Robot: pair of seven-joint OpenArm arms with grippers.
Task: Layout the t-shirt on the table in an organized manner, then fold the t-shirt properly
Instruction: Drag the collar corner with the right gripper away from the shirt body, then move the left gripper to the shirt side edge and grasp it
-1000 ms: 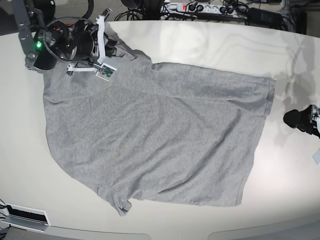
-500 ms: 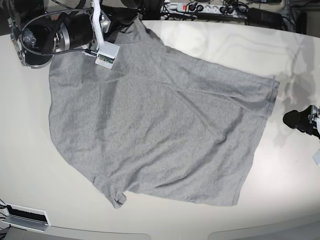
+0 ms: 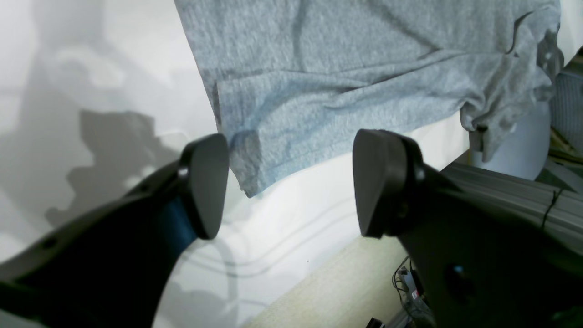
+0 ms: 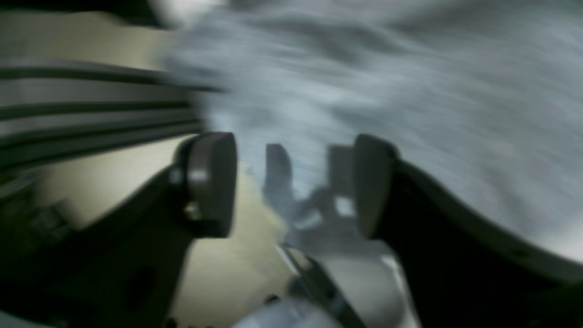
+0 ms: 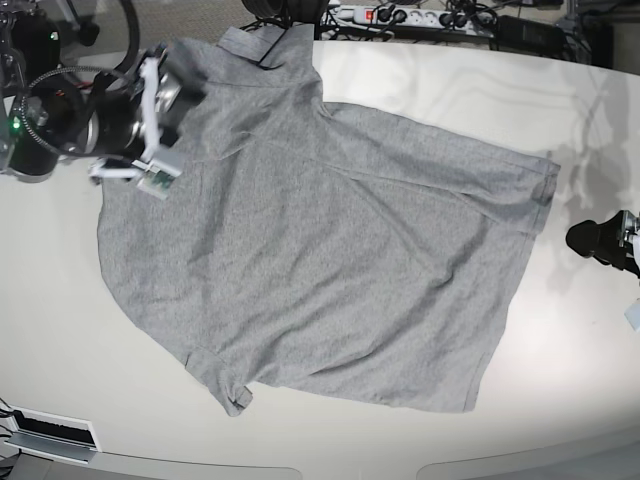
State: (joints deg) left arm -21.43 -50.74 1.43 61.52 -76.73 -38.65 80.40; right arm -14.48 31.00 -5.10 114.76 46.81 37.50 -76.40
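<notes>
T-shirt: we see the heather-grey t-shirt spread plain side up across the middle of the table, mostly flat with soft diagonal creases.
Far end of the shirt: in the base view one part reaches up to the table's far edge, where it looks slightly rumpled and lifted.
Sleeve: a small sleeve pokes out at the near lower edge, lying on the tabletop.
Hem: the straight hem runs along the side nearest the left arm, with one corner close to that arm.
Left gripper: the left gripper hovers above the table just off the shirt's hem corner; we see its two dark pads spread wide with nothing between them.
Left wrist view: the shirt fills the upper part, and one bunched section hangs over the table's edge.
Right gripper: the right gripper shows its pads standing well apart with no cloth pinched; the picture is heavily blurred.
Right arm: in the base view we find the right arm at the shirt's far corner, overlapping the cloth's edge.
Background: a power strip and cables lie beyond the table.
</notes>
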